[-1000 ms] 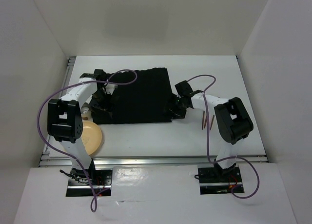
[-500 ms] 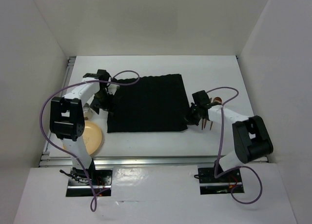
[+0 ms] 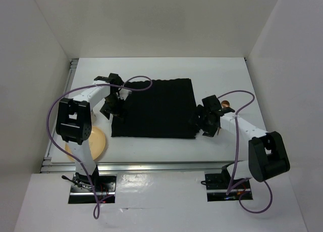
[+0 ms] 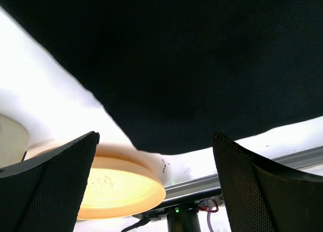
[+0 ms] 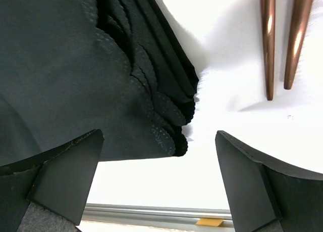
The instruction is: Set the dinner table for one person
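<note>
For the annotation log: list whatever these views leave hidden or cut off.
Copper handles, right wrist view: upper ends cut off by the top edge, so which utensils they are cannot be told.
Plate, left wrist view: left part behind a finger of the left gripper.
Cream object, left wrist view: cut off by the left edge; unidentifiable.
</note>
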